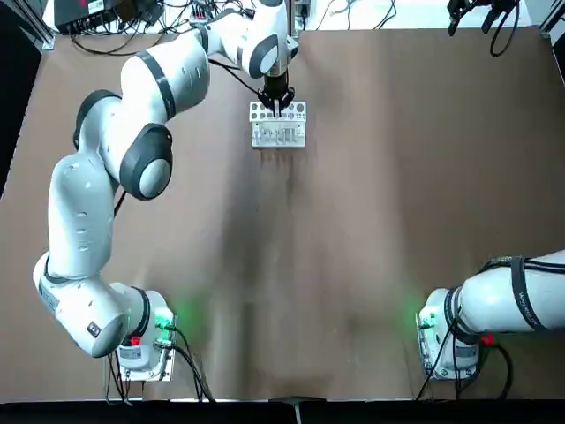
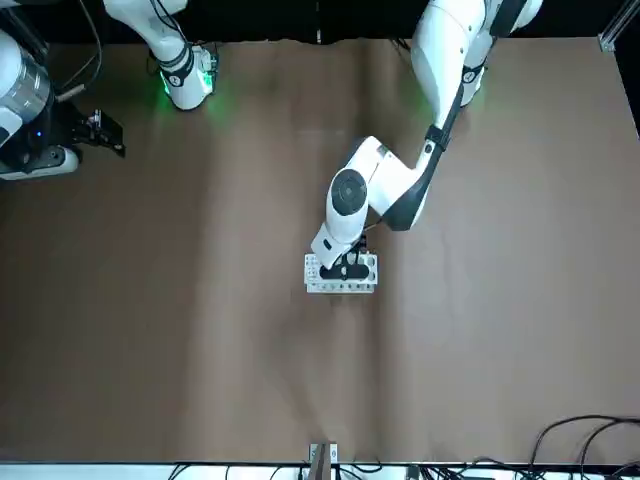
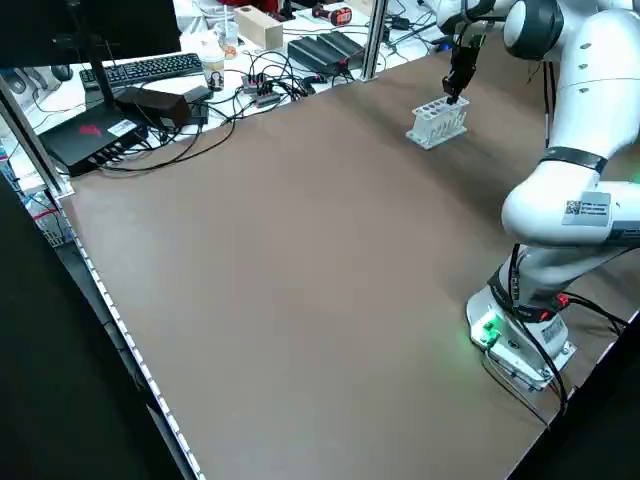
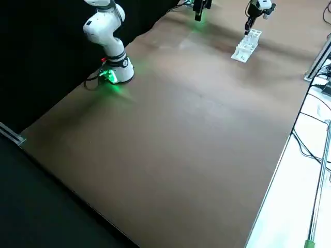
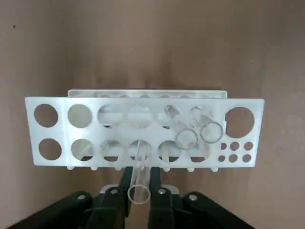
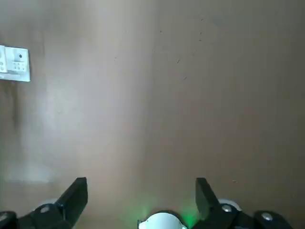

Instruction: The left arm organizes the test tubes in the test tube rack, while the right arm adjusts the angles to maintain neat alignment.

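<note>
Pinching a clear test tube between nearly closed fingertips, with the left gripper right at the white two-row test tube rack. Lined up, open rim toward the wrist camera and far end over a middle hole of the nearer row in the left wrist view; cannot tell whether inserted or just above. Beyond, near the small-hole end, two seated tubes side by side in the other row, apparently leaning. Below the left gripper, near the table's far edge, long axis running left to right across the table: the rack again, much nearer to the left arm. Well apart, off to the right, the right gripper, spread wide and holding nothing. Probably calls for keeping the tube parallel to the hole's axis; could otherwise catch the rim.
</note>
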